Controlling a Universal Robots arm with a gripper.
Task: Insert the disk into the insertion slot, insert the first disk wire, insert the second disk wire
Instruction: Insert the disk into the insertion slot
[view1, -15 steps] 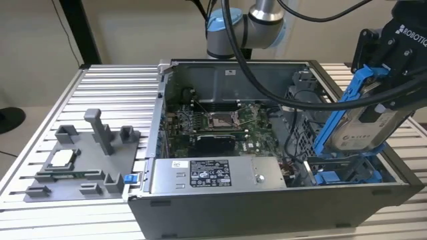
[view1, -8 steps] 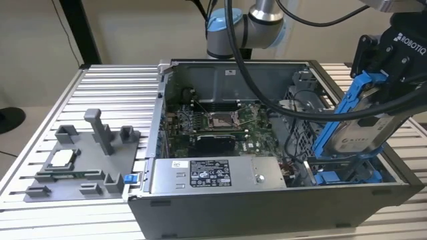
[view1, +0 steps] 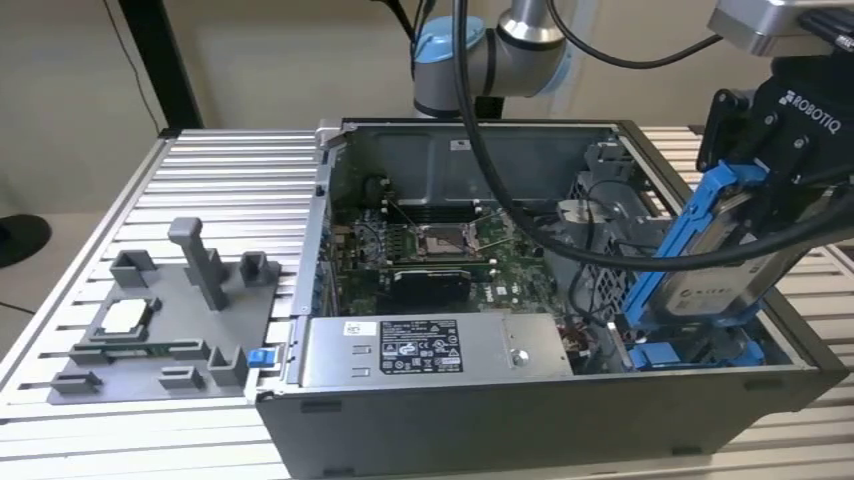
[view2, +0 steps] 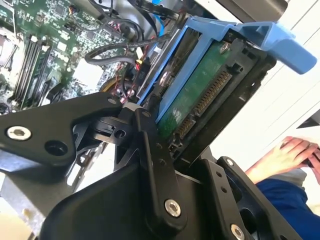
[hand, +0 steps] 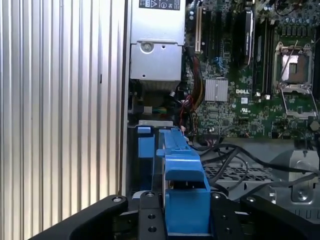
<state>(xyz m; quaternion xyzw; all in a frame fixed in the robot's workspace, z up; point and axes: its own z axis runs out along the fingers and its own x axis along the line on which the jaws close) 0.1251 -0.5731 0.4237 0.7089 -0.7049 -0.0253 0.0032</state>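
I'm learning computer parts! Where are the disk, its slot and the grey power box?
disk (view1: 703, 290): exterior view, on its silver labelled face.
slot (view1: 707, 352): exterior view, on a blue rail.
grey power box (view1: 420, 345): exterior view, on its white label.

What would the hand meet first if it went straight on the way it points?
Probably the insertion slot: the disk held in the hand hangs tilted over its blue rails, though depth is unclear.
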